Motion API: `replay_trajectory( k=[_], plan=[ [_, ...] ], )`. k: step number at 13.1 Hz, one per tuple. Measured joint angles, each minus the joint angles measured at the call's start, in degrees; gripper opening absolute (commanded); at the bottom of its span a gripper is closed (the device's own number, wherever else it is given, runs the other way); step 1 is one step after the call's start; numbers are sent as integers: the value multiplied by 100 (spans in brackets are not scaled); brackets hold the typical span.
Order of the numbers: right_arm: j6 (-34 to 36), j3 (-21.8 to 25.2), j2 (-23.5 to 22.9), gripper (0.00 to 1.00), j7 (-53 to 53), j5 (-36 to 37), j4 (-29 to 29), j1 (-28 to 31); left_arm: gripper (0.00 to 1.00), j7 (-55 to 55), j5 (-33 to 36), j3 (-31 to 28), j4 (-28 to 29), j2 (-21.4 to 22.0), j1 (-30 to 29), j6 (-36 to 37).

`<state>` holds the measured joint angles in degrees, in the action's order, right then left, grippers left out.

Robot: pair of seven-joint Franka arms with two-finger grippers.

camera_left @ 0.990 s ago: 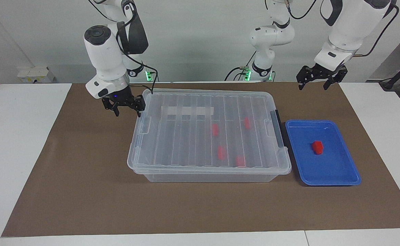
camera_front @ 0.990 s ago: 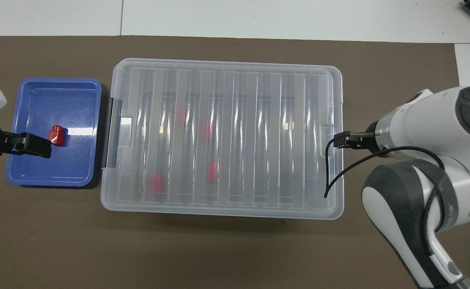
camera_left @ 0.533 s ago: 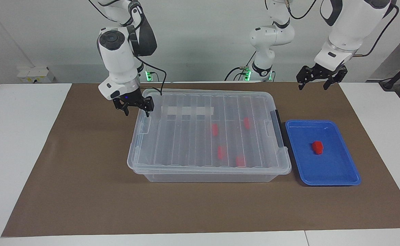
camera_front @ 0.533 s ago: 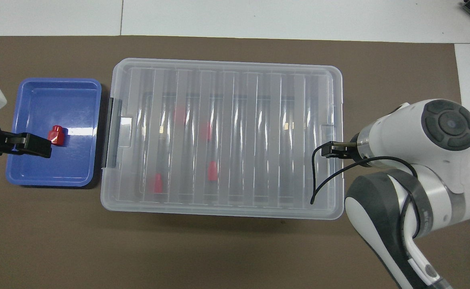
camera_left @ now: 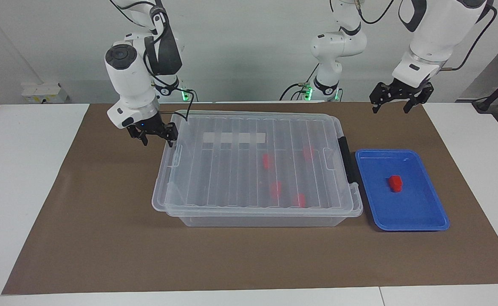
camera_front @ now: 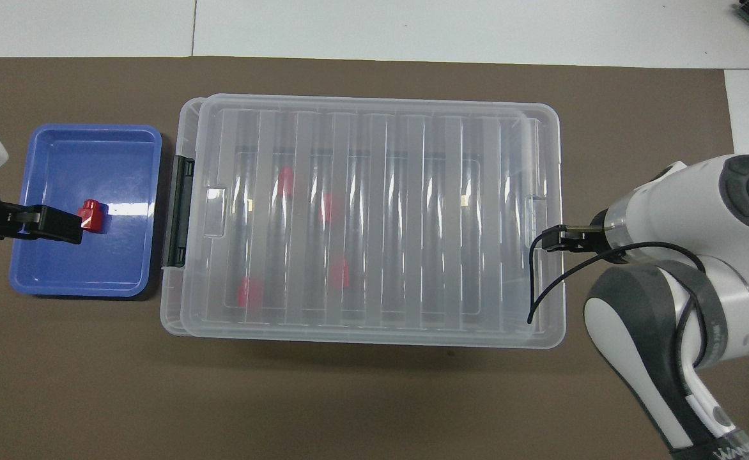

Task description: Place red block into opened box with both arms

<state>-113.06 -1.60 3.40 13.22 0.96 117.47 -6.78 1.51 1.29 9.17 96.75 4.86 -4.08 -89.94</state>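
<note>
Box lid (camera_left: 249,165) now shifted toward open right end effector (camera_left: 154,137); left end effector (camera_left: 395,103) open

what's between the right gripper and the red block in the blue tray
The whole clear box with its lid, four red blocks visible through it. The right gripper is at one end, the red block in the blue tray beside the other; the facing view shows it.
</note>
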Motion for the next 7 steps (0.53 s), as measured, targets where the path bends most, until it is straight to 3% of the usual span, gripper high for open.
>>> replay_trajectory(
  k=[7],
  plan=[
    [57,16,1,91,-1769,-1,16,962,100,15,-4,-39,718,8,-581,-1261]
  ],
)
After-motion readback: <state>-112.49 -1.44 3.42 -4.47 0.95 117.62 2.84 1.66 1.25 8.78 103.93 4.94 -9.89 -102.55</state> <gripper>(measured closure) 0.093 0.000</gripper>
